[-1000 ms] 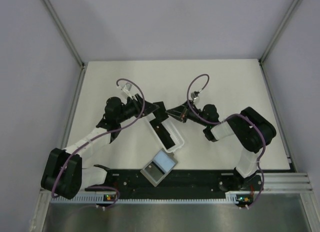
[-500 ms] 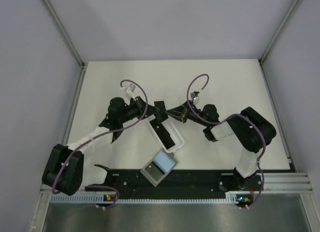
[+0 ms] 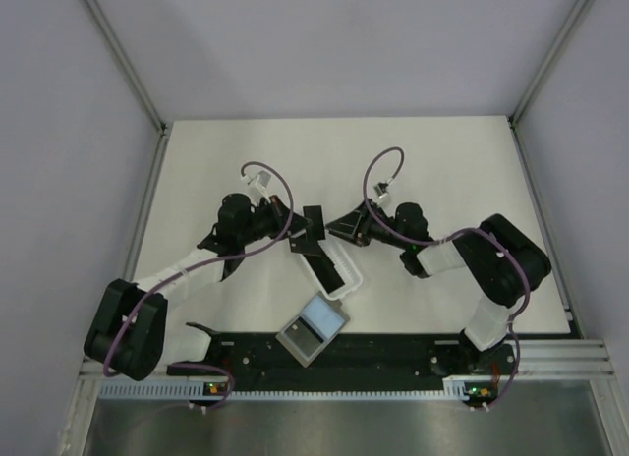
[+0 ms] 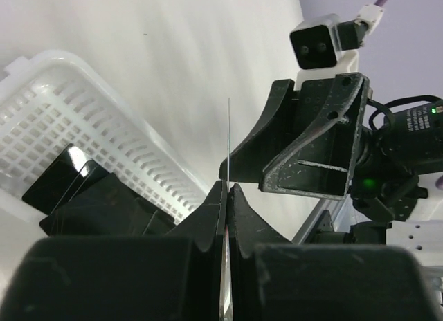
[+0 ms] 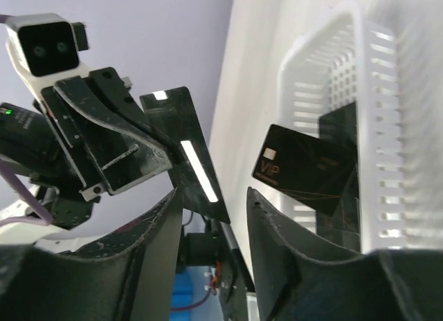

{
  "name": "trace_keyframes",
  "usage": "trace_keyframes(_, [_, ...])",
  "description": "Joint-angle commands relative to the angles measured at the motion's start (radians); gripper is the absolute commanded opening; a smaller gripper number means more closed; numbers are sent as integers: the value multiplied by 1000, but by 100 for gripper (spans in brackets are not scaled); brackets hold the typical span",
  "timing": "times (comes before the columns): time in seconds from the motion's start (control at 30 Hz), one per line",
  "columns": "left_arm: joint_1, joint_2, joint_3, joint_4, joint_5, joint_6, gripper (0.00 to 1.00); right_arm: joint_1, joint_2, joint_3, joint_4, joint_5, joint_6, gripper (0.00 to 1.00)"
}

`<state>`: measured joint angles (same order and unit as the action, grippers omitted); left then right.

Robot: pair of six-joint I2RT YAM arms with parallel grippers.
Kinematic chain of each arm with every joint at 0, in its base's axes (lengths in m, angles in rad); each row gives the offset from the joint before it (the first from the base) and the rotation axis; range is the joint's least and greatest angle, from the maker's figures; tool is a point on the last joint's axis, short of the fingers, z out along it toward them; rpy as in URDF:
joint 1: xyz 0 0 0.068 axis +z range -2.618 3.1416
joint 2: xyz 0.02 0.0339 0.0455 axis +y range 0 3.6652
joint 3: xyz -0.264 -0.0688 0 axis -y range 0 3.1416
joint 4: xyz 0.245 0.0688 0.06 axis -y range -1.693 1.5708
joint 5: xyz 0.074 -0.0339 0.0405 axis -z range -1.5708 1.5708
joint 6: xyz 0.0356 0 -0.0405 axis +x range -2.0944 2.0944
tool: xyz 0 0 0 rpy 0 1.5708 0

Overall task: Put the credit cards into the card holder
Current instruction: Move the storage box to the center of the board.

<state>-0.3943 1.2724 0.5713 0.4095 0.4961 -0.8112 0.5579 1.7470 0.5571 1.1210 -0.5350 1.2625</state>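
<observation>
Now my left jaws pinch one credit card (image 5: 190,138) by its edge, right jaws parted; it may twist loose before the card holder (image 3: 313,328) at six o'clock.

credit card (image 4: 228,138) edge-on, face unseen, tray (image 5: 401,127) cut off at left, stacked cards (image 4: 76,189) partly hidden

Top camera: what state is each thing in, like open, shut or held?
left hand: shut on one credit card
right hand: open, fingers just short of that card
card holder: open
white tray: holding the other credit cards
</observation>
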Motion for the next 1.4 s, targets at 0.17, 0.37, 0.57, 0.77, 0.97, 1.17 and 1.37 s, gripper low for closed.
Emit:
trace_keyframes(0.17, [2,-86,39,-175,-146,115,0,-1,-289,59,-597,119,-397,43])
trace_keyframes(0.37, [2,-186,81,-323,-238,150,0,39,-432,182,-1151,296,-681,46])
trace_keyframes(0.57, [2,-232,81,-360,-228,142,0,71,-357,237,-1274,326,-778,52])
trace_keyframes(0.77, [3,-263,75,-379,-197,129,0,134,-255,300,-1296,352,-822,51])
trace_keyframes(0.97, [3,-286,75,-388,-199,124,0,163,-167,325,-1276,346,-822,43])
trace_keyframes(1.17, [6,-291,78,-405,-209,135,0,172,-124,359,-1276,420,-810,17])
trace_keyframes(1.37, [8,-300,82,-434,-221,144,0,172,-96,418,-1299,527,-773,0])
